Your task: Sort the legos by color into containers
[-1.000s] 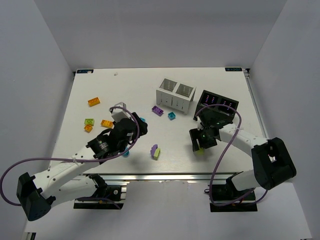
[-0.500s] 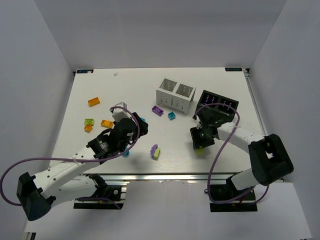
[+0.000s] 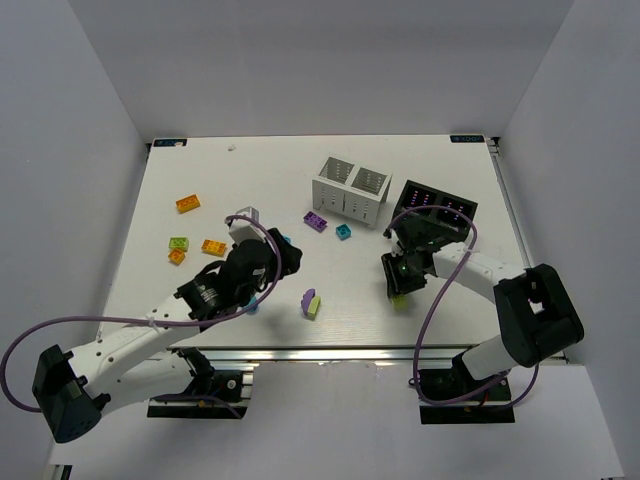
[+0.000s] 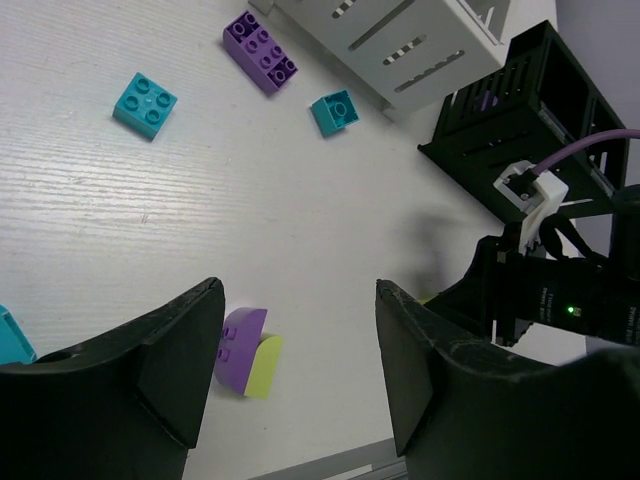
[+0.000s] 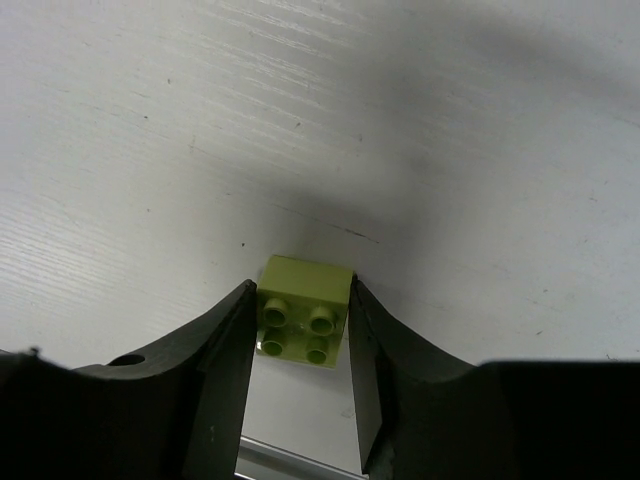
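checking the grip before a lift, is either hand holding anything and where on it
Right hand pinches the lime green brick by two opposite side walls; left hand is open, holding nothing.

Lime-green brick [image 5: 303, 310], white table [image 5: 450, 150]

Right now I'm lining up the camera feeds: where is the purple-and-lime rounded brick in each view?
Top external: purple-and-lime brick, low in the picture, just left of centre.
Left wrist: at the bottom, left of centre.
Right wrist: not in it.
Shared landmark: black container, in top external and left wrist only.
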`<act>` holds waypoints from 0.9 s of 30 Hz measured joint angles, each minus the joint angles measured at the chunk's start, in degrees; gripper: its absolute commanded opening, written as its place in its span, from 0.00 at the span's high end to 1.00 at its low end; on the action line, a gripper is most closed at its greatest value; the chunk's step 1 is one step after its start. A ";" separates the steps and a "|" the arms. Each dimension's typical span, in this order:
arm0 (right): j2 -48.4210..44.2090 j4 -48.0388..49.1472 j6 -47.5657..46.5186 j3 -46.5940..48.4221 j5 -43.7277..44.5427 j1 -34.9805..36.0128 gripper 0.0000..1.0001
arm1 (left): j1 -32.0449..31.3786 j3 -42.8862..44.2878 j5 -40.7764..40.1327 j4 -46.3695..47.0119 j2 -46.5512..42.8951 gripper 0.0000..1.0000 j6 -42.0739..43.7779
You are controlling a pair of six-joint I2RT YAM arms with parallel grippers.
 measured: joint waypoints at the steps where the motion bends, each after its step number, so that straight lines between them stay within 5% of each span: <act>1: 0.02 0.02 -0.11 0.07 -0.11 0.00 0.86 | 0.00 -0.26 0.15 0.57 -0.26 0.28 0.09; 4: -0.04 0.04 -1.42 0.15 -1.18 0.00 1.00 | 0.00 -1.57 0.74 1.73 -1.36 0.29 0.39; 16: -13.35 -2.95 -29.18 6.67 -25.62 -1.55 1.00 | 0.00 -3.56 2.80 2.47 -2.01 0.29 0.83; 27: -22.99 7.02 -34.14 8.17 -28.74 -19.96 1.00 | 0.00 -4.87 3.96 3.72 -1.95 0.29 1.31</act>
